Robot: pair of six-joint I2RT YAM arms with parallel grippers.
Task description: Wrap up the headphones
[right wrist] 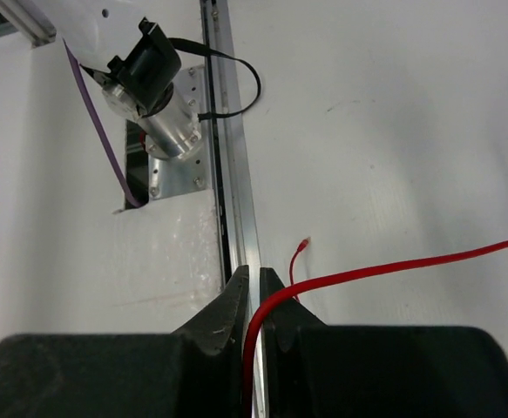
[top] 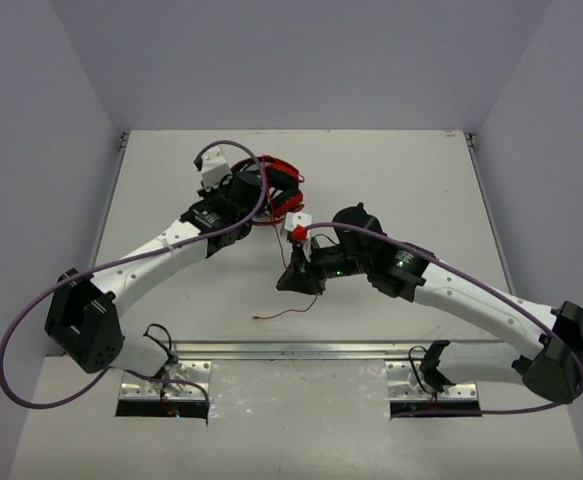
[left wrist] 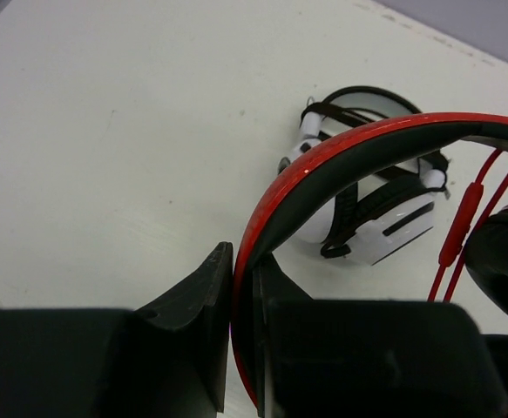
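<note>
The red headphones are held up over the table's far middle. My left gripper is shut on their red, black-lined headband, which is pinched between the fingers in the left wrist view. A black ear cushion and the cable's red inline remote show at the right of that view. The thin red cable trails toward the front edge. My right gripper is shut on the cable, which runs out to the right from between the fingers. The cable's plug end lies loose on the table.
A white-and-black object, seemingly another pair of headphones, lies on the table just beyond the red headband. An aluminium rail runs along the table's front edge, with the left arm's base mount past it. Grey walls enclose the table.
</note>
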